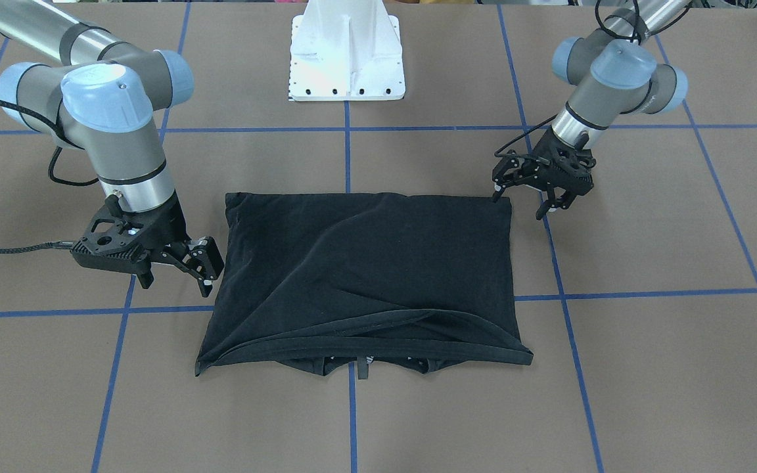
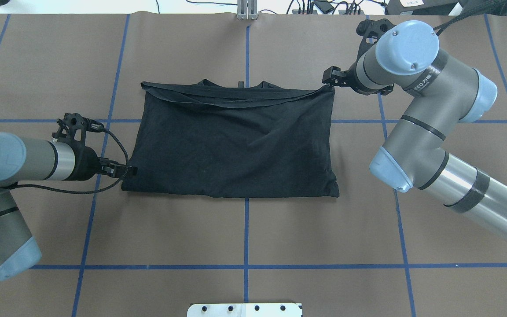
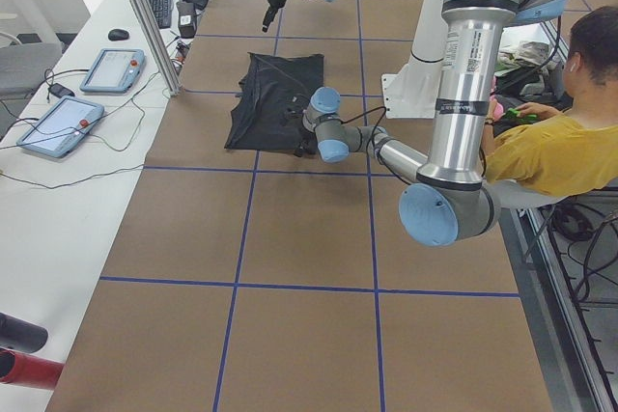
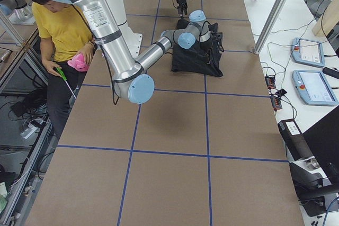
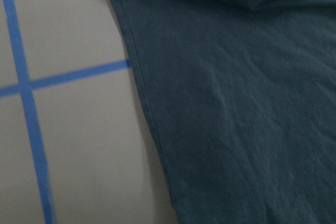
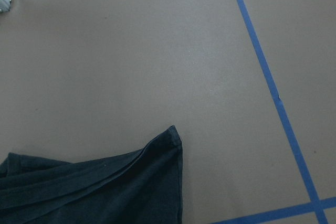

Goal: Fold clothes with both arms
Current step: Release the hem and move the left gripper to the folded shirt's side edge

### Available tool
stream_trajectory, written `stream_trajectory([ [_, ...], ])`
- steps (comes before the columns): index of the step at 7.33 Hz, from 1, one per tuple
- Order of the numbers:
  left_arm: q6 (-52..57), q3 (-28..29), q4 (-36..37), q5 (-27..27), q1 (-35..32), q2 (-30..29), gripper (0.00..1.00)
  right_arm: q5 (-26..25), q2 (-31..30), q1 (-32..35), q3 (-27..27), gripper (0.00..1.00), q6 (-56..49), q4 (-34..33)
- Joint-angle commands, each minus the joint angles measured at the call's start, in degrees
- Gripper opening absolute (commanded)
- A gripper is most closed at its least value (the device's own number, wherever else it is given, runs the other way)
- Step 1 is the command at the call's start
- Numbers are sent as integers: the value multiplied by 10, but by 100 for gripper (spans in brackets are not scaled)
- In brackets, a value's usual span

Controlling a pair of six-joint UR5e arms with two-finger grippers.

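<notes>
The black T-shirt point(image 1: 365, 263) point(image 2: 236, 141) lies folded into a rough rectangle on the brown table, collar and sleeves peeking out from under the far edge. No graphic shows. My left gripper point(image 1: 520, 203) point(image 2: 128, 169) hovers open just outside the shirt's near corner on my left, holding nothing. My right gripper point(image 1: 178, 282) point(image 2: 327, 78) stands open beside the far corner on my right, also with nothing in it. The left wrist view shows the shirt's side edge point(image 5: 236, 103) lying flat. In the right wrist view a free corner point(image 6: 105, 192) rests on the table.
The white pedestal base point(image 1: 345, 59) stands at the robot's side of the table. Blue tape lines point(image 2: 246, 233) grid the brown surface. A seated person in a yellow shirt point(image 3: 550, 142) is beside the table. Control tablets point(image 3: 58, 123) lie on a side bench.
</notes>
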Motion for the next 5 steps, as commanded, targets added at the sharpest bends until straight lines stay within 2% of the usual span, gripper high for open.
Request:
stream_trajectory([
  [1,-37,4,-9,29,30,3,78,-1,0,0,0,100,0,0],
  [2,-37,9,-9,29,30,3,70,-1,0,0,1,100,0,0],
  [5,-38,13,-9,29,36,0,68,-1,0,0,0,100,0,0],
])
